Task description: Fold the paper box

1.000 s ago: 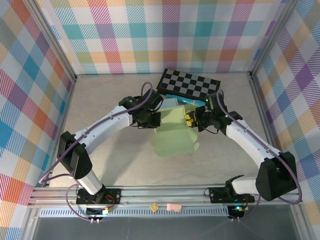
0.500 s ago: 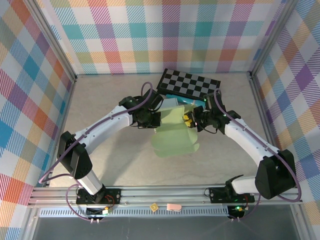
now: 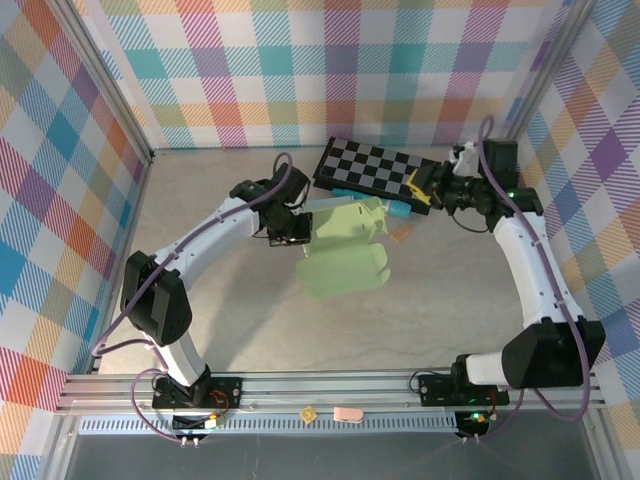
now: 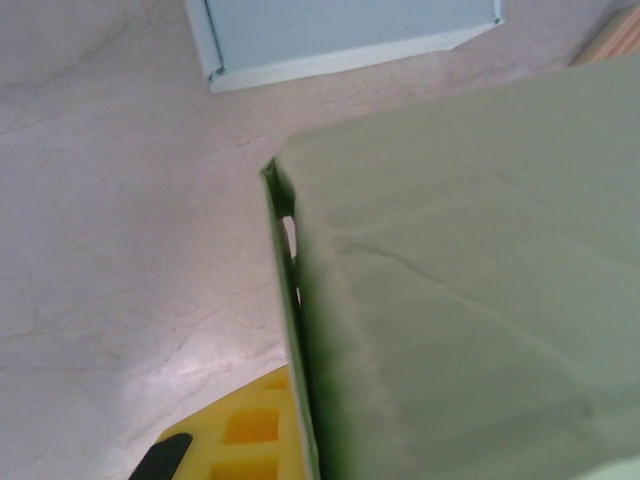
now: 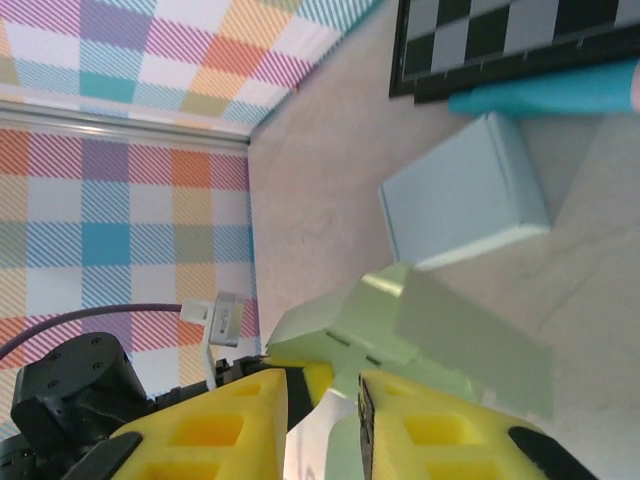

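Near rail: at 6 o'clock, a small yellow bit and a pink bit are lying side by side on it, between the two arm bases.
Table: a pale, marbled top is spreading out beyond the rail.
Paper box: the pale green sheet is hanging over the table's middle, partly folded. The left gripper is holding it up off the table, with its near half hanging below the crease.
Left gripper: it is at the paper box's 9 o'clock edge and is pinching that folded edge. In the left wrist view one yellow finger is showing beside the crease, while the sheet is hiding the other.
Wooden piece: it is lying at the paper box's 2 o'clock, just beside it.
Light blue box: it is resting at the paper box's 11 o'clock, close behind the raised sheet and right next to the left gripper.
Teal tube: it is lying along the checkerboard's near edge, at the paper box's 1 o'clock.
Right gripper: it is hovering at 2 o'clock, well apart from the paper box and over the checkerboard's right end. Its yellow fingers are standing slightly apart, with nothing between them.
Checkerboard: the black-and-white board is lying tilted at 12 o'clock, behind everything else.
Walls: plaid panels in many colours are closing in the left, far and right sides.
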Motion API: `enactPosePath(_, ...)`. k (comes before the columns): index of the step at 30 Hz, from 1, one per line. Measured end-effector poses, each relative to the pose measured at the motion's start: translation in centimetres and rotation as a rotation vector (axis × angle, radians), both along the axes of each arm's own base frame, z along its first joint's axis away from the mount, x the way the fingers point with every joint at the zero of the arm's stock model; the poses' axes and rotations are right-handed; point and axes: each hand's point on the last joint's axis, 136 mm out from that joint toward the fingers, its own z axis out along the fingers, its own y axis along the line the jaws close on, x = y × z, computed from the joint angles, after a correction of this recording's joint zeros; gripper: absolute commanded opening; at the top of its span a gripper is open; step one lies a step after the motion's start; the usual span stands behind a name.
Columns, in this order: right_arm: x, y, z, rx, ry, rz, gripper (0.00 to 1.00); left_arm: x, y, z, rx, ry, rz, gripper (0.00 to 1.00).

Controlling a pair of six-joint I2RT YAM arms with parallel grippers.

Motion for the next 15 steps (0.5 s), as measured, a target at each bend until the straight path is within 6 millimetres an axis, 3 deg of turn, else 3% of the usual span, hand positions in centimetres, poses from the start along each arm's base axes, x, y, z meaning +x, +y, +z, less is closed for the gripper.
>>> enactPosePath(4, 1.8, 1.0, -3.0, 0.014, -0.025, 0.111, 0.26, 2.0, -0.3, 0.1, -0.050, -0.002, -0.076, 0.00)
enactPosePath(8, 2.3, 1.3, -6.4, 0.021, -0.003, 0.188, 0.27, 3.7, -0.2, 0.1, -0.071, -0.030, -0.144, 0.00)
enactPosePath(15, 2.3, 1.6, -7.3, 0.009, -0.069, 0.278, 0.27, 5.4, -0.5, -0.6, -0.139, -0.012, -0.205, 0.00)
